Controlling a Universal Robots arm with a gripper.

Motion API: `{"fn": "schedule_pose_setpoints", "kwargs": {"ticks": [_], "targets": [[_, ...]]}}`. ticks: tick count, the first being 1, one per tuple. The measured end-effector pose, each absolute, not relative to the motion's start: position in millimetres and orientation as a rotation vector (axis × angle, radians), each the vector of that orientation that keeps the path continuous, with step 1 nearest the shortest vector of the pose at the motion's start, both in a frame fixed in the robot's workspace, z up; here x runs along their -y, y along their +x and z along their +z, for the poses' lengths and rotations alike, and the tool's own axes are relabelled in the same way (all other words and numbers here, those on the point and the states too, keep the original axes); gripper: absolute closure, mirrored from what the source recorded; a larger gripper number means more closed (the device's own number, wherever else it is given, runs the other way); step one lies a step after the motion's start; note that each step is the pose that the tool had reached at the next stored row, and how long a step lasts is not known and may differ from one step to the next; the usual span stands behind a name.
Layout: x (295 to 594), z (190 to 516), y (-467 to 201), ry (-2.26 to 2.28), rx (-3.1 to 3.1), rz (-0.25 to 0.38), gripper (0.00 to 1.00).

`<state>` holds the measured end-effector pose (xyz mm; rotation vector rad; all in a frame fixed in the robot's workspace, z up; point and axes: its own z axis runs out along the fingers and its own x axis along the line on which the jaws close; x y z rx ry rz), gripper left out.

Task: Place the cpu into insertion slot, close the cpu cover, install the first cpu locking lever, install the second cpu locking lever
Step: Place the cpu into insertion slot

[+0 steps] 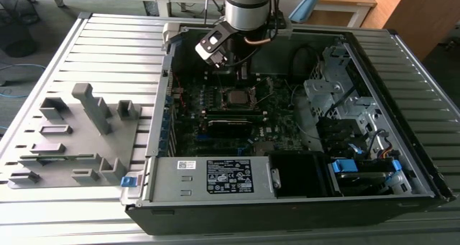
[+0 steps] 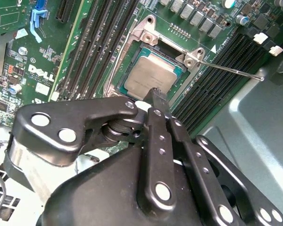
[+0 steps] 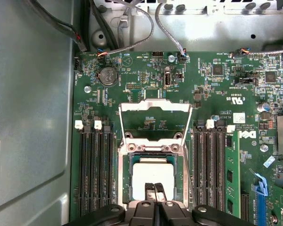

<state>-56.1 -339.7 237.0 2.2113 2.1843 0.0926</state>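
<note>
The cpu [image 3: 153,175], a silver-grey square, lies flat inside the insertion slot [image 3: 123,174] on the green motherboard; the second wrist view shows it as well [image 2: 150,75]. The cpu cover [image 3: 155,107], a thin silvery frame, stands flipped open on the socket's far side, with green board visible through its cut-out. A thin locking lever [image 2: 232,70] sticks out from the socket, unlatched. My gripper [image 3: 155,189] is shut with nothing between its fingers, and its tips hover over the cpu's near edge [image 2: 156,94]. In the exterior view the gripper [image 1: 230,67] hangs just behind the socket [image 1: 234,97].
Long black memory slots [image 3: 94,169] run along both sides of the socket. The open computer case [image 1: 402,148] holds a power supply [image 1: 215,175], a drive cage [image 1: 334,97] and cables [image 3: 132,28]. A grey parts rack [image 1: 72,132] sits at the exterior view's left.
</note>
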Motion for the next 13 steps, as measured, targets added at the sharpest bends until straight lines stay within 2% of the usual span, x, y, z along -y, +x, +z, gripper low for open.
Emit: {"fn": "schedule_pose_setpoints", "kwargs": {"ticks": [13], "targets": [[340.3, 233.5, -54.8, 2.211, -2.176, 0.082, 0.90]]}}
